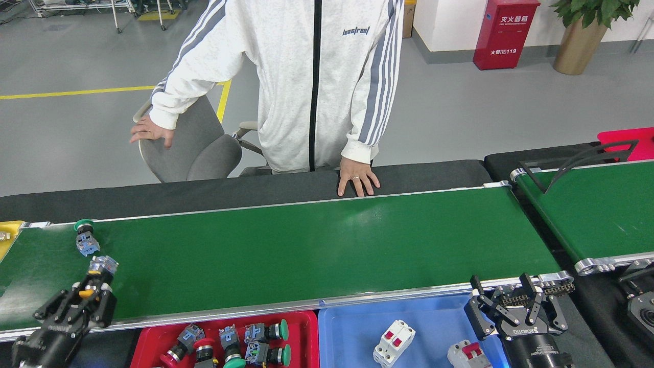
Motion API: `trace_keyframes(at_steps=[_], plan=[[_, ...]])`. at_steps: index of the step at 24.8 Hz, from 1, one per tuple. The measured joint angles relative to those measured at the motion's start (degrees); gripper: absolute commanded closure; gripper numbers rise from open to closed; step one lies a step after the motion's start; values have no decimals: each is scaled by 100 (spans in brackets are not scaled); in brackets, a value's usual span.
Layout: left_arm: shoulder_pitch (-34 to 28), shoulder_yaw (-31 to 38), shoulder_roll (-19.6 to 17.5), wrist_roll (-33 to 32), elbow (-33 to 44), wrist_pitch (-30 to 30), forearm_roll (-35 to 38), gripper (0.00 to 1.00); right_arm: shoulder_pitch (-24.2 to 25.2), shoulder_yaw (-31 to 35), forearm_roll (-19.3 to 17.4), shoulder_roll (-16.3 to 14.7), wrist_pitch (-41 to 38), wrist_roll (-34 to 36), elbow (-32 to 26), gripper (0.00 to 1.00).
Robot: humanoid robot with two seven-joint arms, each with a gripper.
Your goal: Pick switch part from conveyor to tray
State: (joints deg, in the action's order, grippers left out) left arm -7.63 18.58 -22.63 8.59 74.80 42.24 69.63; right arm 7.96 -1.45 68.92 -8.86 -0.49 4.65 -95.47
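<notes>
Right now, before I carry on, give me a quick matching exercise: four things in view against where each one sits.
Things:
1. yellow-capped switch
2. green-capped switch
3. white breakers
4. person's hand

Places:
A. in the blue tray
B. on the black edge behind the conveyor
C. lying free on the belt, far left
D. between the left gripper fingers

Pairs: 1-D, 2-C, 3-A, 4-B

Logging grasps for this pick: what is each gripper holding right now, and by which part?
The left gripper holds the yellow-button switch part by its button end, the grey block sticking out. The right gripper is open and empty.
</notes>
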Motion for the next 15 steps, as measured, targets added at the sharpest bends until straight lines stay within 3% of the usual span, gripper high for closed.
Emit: trace_keyframes(at_steps=[2, 5, 7, 15], plan=[[-460, 63, 10, -24, 480, 150, -12, 23, 4, 1, 0, 0, 4, 0, 0, 0], [-772, 83, 66, -62, 946, 230, -19, 14, 4, 1, 0, 0, 8, 1, 1, 0], [-888, 85, 146, -73, 1147, 245, -21, 1, 4, 1, 0, 0, 15, 2, 0, 0], [-920, 218, 460, -81, 1276, 248, -21, 1, 24, 2, 0, 0, 26, 2, 0, 0]])
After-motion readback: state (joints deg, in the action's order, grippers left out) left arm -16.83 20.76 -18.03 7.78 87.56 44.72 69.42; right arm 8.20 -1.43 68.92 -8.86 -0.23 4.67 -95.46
